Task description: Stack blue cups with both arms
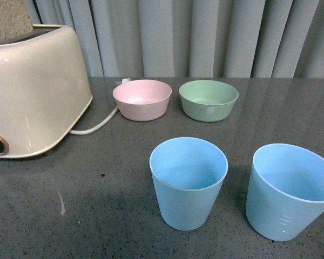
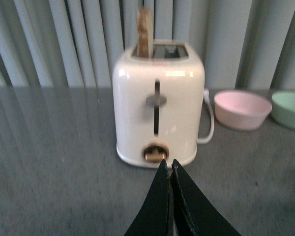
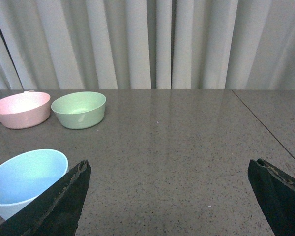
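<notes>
Two light blue cups stand upright and apart on the grey table near the front: one in the middle (image 1: 188, 182), the other at the right edge (image 1: 288, 190). Neither arm shows in the front view. In the left wrist view my left gripper (image 2: 169, 163) is shut with nothing in it, its tips pointing at the toaster; no cup shows there. My right gripper (image 3: 169, 164) is open wide over bare table. One blue cup (image 3: 23, 179) stands just outside one of its fingers (image 3: 69, 196).
A cream toaster (image 1: 32, 89) with a slice of bread in it stands at the left, its white cord (image 1: 97, 125) trailing toward the bowls. A pink bowl (image 1: 142, 99) and a green bowl (image 1: 208, 100) sit behind the cups. Grey curtains hang along the far edge.
</notes>
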{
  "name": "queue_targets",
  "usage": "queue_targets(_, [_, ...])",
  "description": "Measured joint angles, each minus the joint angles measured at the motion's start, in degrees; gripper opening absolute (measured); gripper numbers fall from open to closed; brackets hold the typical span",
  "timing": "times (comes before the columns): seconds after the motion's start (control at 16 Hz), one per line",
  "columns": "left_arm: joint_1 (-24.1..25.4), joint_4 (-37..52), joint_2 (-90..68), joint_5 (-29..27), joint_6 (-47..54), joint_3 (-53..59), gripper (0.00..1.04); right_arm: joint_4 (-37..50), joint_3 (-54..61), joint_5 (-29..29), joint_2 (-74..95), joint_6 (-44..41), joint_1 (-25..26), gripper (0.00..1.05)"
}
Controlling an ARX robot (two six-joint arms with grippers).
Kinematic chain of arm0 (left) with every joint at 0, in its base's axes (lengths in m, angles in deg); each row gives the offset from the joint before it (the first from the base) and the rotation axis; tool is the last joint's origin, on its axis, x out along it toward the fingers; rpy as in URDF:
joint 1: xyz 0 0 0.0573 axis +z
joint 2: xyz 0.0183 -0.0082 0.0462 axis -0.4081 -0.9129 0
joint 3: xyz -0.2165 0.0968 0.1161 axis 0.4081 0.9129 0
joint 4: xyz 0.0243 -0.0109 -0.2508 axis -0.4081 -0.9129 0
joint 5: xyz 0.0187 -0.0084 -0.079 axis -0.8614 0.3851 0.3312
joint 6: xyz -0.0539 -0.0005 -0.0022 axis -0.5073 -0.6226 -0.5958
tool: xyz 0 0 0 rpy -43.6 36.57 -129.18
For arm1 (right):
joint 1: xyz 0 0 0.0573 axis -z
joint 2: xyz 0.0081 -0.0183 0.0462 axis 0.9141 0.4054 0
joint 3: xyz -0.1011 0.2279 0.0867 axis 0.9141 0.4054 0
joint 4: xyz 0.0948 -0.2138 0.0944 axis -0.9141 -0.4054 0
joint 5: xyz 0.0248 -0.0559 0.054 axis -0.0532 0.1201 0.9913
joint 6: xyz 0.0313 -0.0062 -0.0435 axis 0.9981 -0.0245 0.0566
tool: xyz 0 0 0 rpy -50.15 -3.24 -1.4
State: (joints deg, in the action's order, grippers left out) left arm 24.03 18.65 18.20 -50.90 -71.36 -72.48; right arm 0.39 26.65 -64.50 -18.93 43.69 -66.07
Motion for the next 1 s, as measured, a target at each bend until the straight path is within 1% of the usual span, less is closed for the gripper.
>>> queue_targets(0.06, [0.00, -7.87, 5.97, 0.07, 0.00, 0.07, 0.01, 0.00, 0.00, 0.00, 0.00, 0.02, 0.00, 0.98])
queue_targets(0.12, [-0.02, -6.12, 7.23, 0.04, 0.09, -0.15, 0.01, -0.02, 0.00, 0.00, 0.00, 0.00, 0.00, 0.98])
queue_targets(0.19, [0.00, -7.76, 7.26, 0.02, 0.15, 0.07, 0.01, 0.07, 0.00, 0.02, 0.00, 0.00, 0.00, 0.98])
queue_targets(0.38, [0.00, -7.32, 7.26, 0.04, 0.15, 0.07, 0.03, 0.00, 0.00, 0.02, 0.00, 0.00, 0.00, 0.98])
queue_targets(0.44, [0.00, -7.21, 7.26, 0.02, 0.17, 0.07, 0.17, 0.02, 0.02, 0.02, 0.00, 0.00, 0.00, 0.98])
queue_targets(0.5, [0.00, -7.26, 7.26, 0.02, 0.17, 0.07, 0.24, 0.02, 0.00, 0.02, 0.00, 0.00, 0.00, 0.98])
queue_targets(0.62, [0.00, -7.23, 7.26, 0.02, 0.17, 0.07, 0.44, -0.17, 0.00, -0.11, 0.02, 0.07, 0.00, 0.98])
queue_targets(0.69, [0.00, -7.23, 7.26, 0.04, 0.20, 0.07, 0.52, -5.33, -1.64, -3.37, 1.90, 2.49, -0.26, 0.98])
queue_targets(0.75, [0.00, -7.23, 7.26, -0.04, 0.20, 0.07, 0.59, -3.89, -2.84, -4.09, 6.71, 4.74, 0.96, 0.98])
queue_targets(0.81, [0.00, -7.19, 7.26, 0.07, 0.20, 0.07, 0.68, -0.52, -4.81, -2.36, 11.91, 6.14, 4.35, 0.98])
queue_targets(0.88, [0.00, -7.23, 7.26, 0.04, 0.20, 0.07, 0.86, 12.41, -13.44, 5.03, 25.42, 6.62, 13.22, 0.98])
queue_targets(0.94, [0.00, -7.21, 7.26, 0.04, 0.20, 0.07, 0.99, 19.39, -20.76, 9.25, 34.56, 6.14, 15.87, 0.98])
queue_targets(1.0, [0.00, -7.21, 7.26, 0.04, 0.39, 0.07, 0.98, 22.32, -27.89, 12.59, 43.21, 5.51, 15.63, 0.98])
